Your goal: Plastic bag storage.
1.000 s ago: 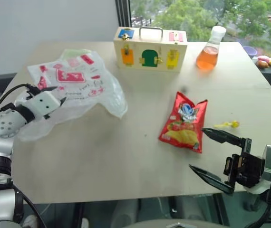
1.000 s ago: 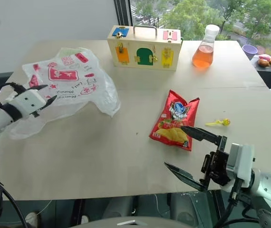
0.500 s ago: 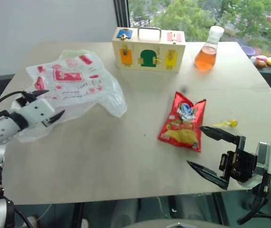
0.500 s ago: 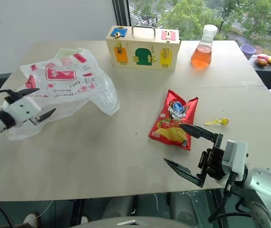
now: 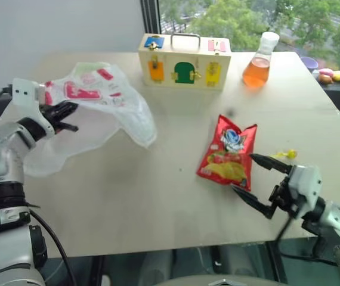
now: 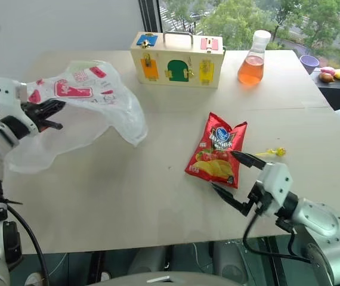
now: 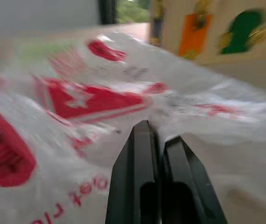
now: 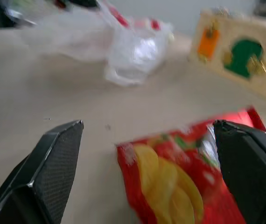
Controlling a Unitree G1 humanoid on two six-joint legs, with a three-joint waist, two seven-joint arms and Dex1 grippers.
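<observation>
The left tool (image 5: 62, 116), which stood open beside the plastic bag (image 5: 98, 101) a second ago, has now closed on the bag's near edge and lifted that side off the bench (image 5: 158, 202), while the rest still lies at the bench's left. The right tool (image 6: 232, 176) has moved forward, fingers spread wide and empty, straddling the lower end of the chips packet (image 6: 218, 158). With the bag's edge held up, opening it to take the packet looks possible next.

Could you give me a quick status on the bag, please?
Left gripper shut on bag, edge lifted. Right gripper open, at chips packet. Nothing in the way.
</observation>
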